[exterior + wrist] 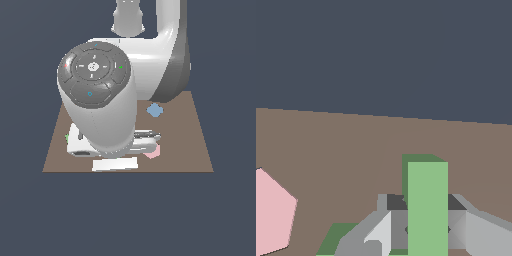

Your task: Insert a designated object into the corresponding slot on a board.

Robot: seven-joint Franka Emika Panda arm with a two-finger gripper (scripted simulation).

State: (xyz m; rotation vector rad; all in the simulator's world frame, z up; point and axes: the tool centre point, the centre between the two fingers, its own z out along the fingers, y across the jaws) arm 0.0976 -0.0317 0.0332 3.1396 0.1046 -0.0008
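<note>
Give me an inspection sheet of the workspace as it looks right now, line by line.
Surface: brown board, flat; no slot visible in either view.
Job's things: green L-shaped block, one arm standing up between the fingers.
Clutter: pink hexagon lying flat beside the gripper; light blue piece farther back on the board.
Gripper: gripper low over the board, shut on the green block.
Cables: nothing seen.
Surroundings: plain dark background; the arm blocks much of the exterior view.
</note>
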